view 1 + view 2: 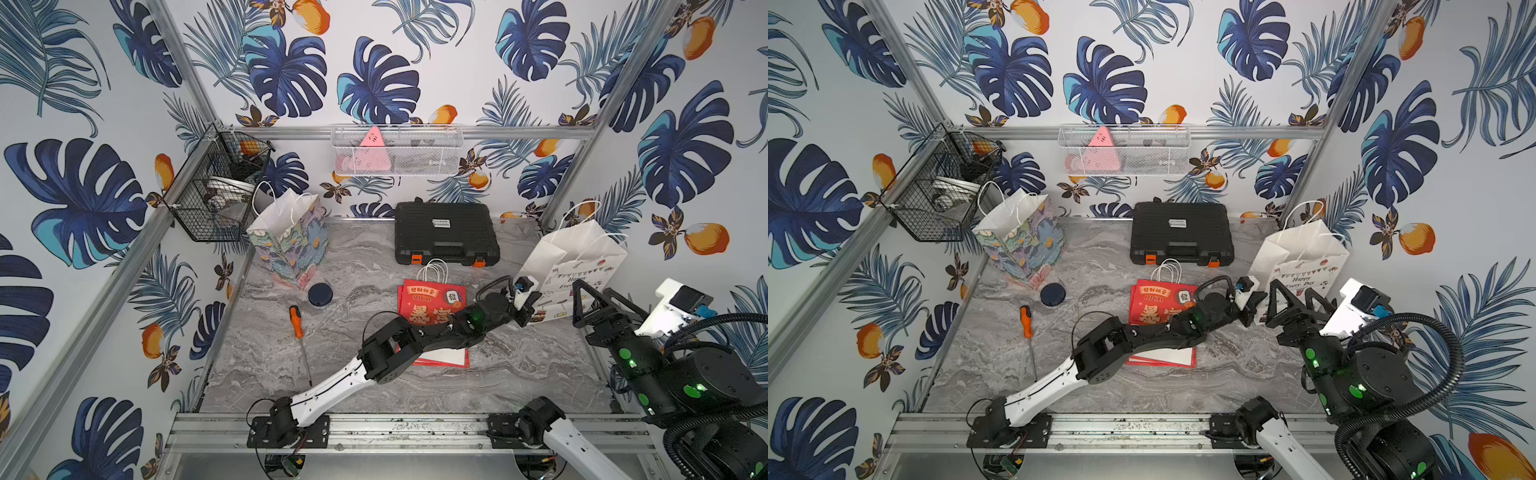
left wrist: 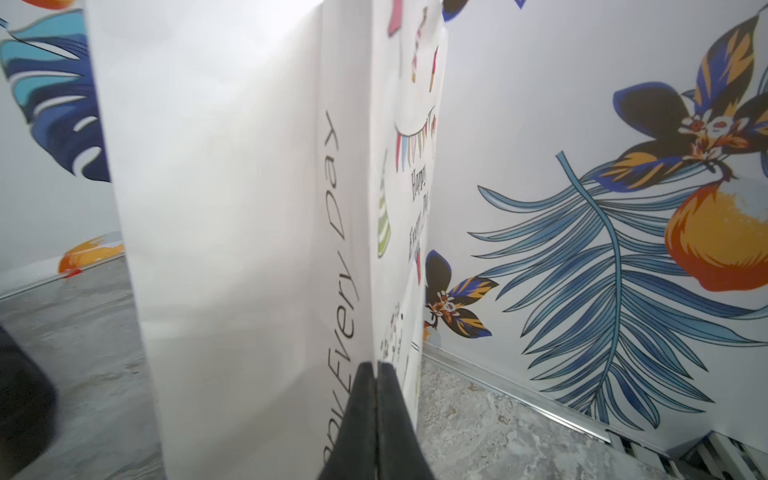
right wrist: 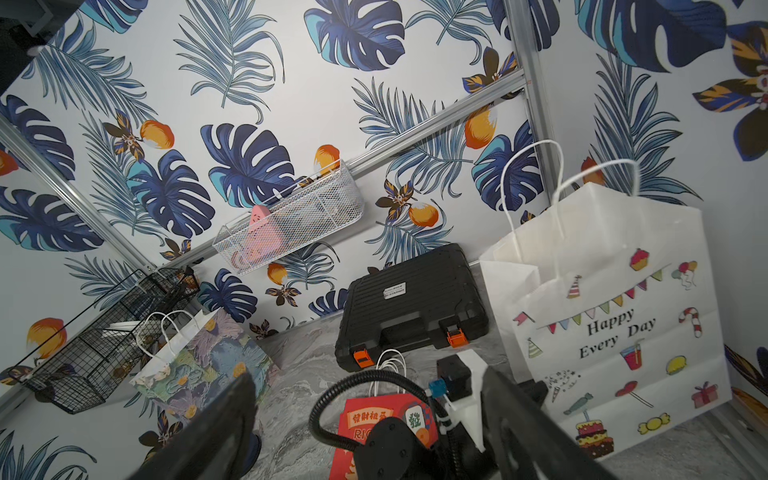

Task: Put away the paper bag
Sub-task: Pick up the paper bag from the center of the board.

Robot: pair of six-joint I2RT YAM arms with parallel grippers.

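Note:
A white paper bag printed "Happy Every Day" stands upright at the right rear, by the wall. My left gripper reaches across to its lower near corner. In the left wrist view the jaws are shut, with the bag's vertical corner fold running in between their tips. My right gripper hovers open just in front of the bag, holding nothing; in its wrist view the bag stands at the right, mostly beyond the right finger.
A red paper bag lies flat under the left arm. A floral bag stands at the left rear, and a black case at the back. An orange screwdriver and a dark disc lie left. Wire baskets hang on the walls.

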